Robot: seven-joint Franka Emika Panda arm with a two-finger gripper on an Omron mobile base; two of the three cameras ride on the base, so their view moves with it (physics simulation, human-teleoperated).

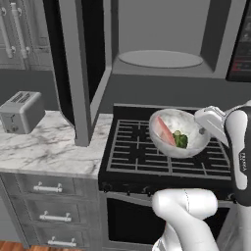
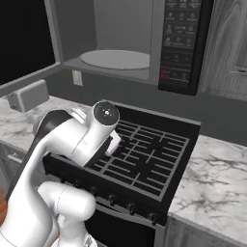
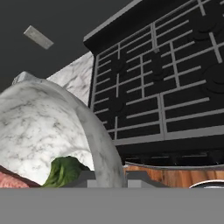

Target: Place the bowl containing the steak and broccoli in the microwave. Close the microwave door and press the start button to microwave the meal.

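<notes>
A: Where is the bowl (image 1: 179, 133) at this point?

B: Lifted above the stove (image 1: 166, 149), clear of the grates; it tilts a little toward the left base camera, with the steak (image 1: 165, 132) and the broccoli (image 1: 181, 140) lying against its inner wall; the gripper (image 1: 202, 130) has it by the rim on the robot's right side.

A: And the jaws?

B: Clamped on the bowl's rim; the hand view shows the marbled wall running down between the two finger tips, with the floret just inside it.

A: What does the carry ask for?

B: As I judge it, raise and level first; the microwave (image 1: 162, 37) sits above the stove with its cavity open and the turntable plate (image 1: 160, 59) bare, so the bowl must clear the lower lip of the opening before it goes inward; a one-sided rim grip lets the bowl sag, so slow travel and a flat wrist will keep the food inside.

A: Anything in the way?

B: The microwave door (image 1: 73, 63) stands swung out to the left, well apart from the bowl; approach straight from the front, set the bowl near the middle of the plate, and release only once it rests there; the toaster (image 1: 21, 112) on the surface is far off to the left.
</notes>
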